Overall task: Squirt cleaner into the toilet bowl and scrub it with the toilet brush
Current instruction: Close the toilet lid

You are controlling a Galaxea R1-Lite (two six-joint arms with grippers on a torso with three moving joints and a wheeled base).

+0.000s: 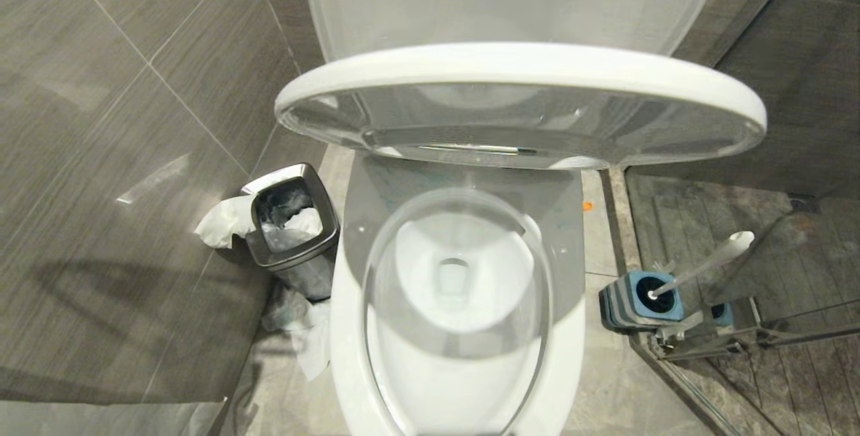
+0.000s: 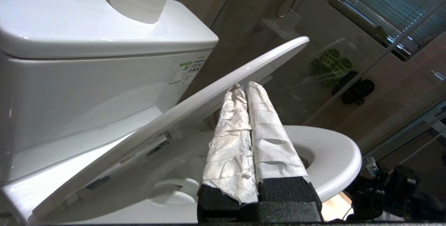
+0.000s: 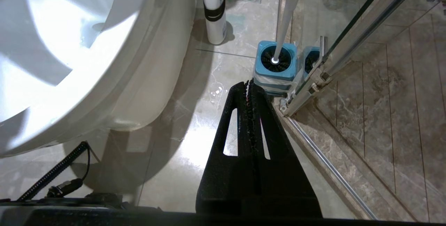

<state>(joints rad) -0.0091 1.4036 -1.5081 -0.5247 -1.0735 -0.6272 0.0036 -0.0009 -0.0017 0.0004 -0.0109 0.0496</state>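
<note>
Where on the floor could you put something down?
Free: the floor tiles between the toilet bowl and the blue brush holder, in front of the spray bottle. Crowded: the other side, where the steel waste bin and loose tissue fill the gap by the wall.

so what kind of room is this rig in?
A bathroom, most likely in a home: a white toilet with its lid half raised, a toilet brush in a blue holder beside it, and a glass shower partition.
</note>
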